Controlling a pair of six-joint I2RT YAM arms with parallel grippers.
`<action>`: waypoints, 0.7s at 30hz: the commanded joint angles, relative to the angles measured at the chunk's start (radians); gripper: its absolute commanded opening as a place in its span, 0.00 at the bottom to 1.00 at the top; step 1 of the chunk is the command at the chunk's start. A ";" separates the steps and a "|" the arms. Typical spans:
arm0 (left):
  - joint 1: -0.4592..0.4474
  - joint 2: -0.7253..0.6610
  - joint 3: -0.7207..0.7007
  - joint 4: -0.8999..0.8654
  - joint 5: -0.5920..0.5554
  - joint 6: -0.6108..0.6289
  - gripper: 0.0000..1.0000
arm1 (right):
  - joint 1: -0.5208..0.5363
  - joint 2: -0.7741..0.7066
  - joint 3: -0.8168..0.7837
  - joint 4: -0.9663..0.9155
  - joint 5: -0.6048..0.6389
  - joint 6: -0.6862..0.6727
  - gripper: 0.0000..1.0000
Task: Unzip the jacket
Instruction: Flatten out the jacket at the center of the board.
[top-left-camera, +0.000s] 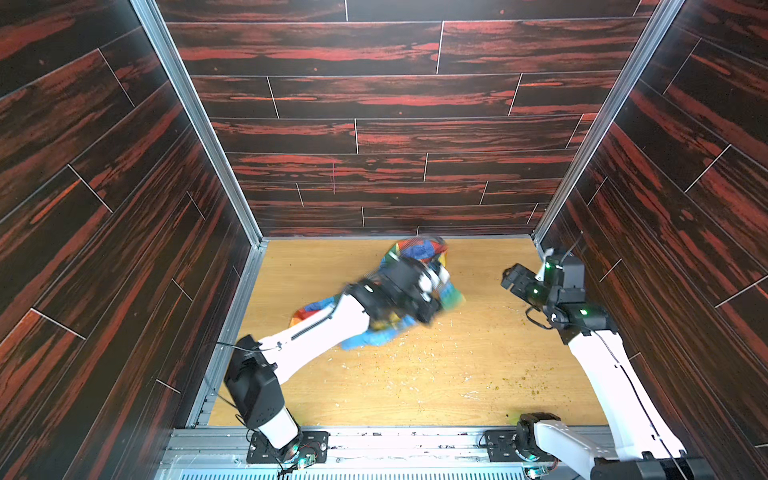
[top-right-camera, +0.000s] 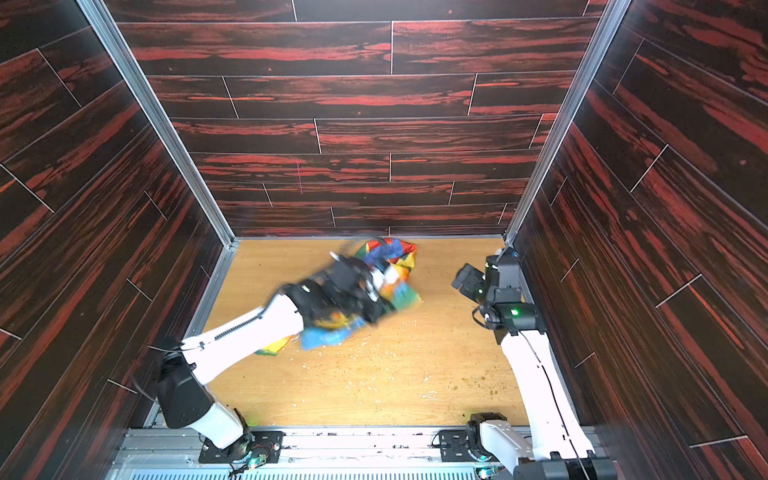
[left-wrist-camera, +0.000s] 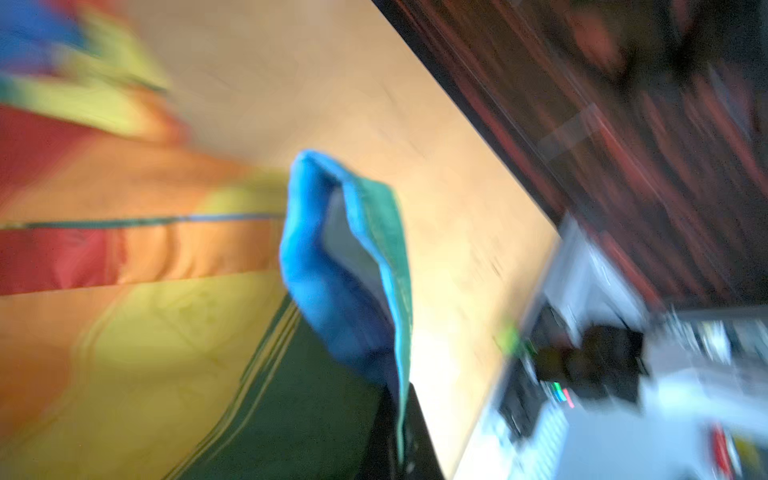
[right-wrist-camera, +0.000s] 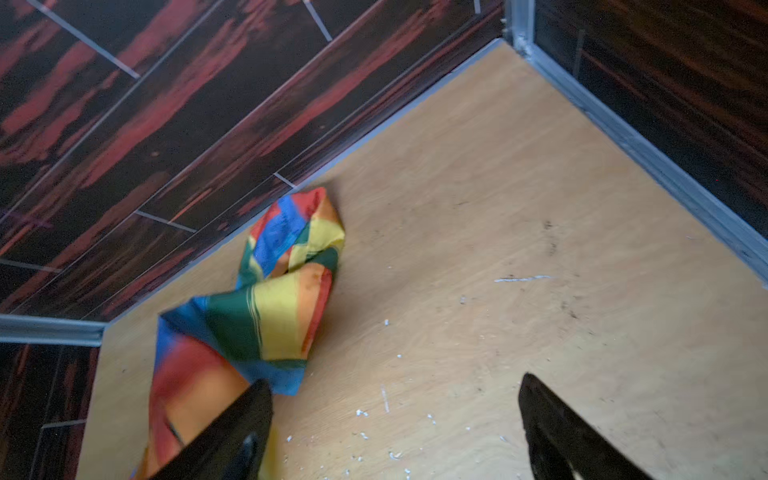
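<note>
The jacket (top-left-camera: 419, 249) lies in a crumpled rainbow heap on the wooden table (top-left-camera: 457, 374). One end almost touches the foot of the back wall (top-left-camera: 395, 187), and the rest trails away from that wall at a slant, toward the left arm's side. Both top views show it so (top-right-camera: 390, 249). Its long axis therefore runs obliquely off the back wall, not along it.

The left gripper (top-left-camera: 438, 291) hangs right over the middle of the heap, a little out from the back wall, and it is all smear. In the left wrist view a blue and green corner (left-wrist-camera: 353, 257) of the cloth stands up just ahead of a dark finger (left-wrist-camera: 390, 436). Through that blur I can still tell that the jaws pinch the corner.

The right gripper (top-left-camera: 513, 280) sits about as far from the back wall as the left one. It is off to the right of the heap and clear of it, with bare table between. Its fingers (right-wrist-camera: 232, 432) are spread wide with nothing in them.

The left arm is plainly the nearer. I cannot pick out the zipper anywhere in the bundle. My guess is the cloth wants spreading along that slanted axis before any slider can be found.
</note>
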 joint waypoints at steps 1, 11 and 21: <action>-0.026 -0.001 0.011 -0.057 0.026 0.035 0.50 | -0.013 -0.024 -0.028 -0.033 0.020 0.017 0.93; 0.117 -0.158 -0.057 -0.064 -0.460 0.002 0.99 | 0.106 0.137 -0.041 -0.030 -0.276 -0.172 0.92; 0.477 0.053 -0.153 -0.101 -0.649 -0.100 0.91 | 0.322 0.573 0.076 -0.027 -0.164 -0.089 0.92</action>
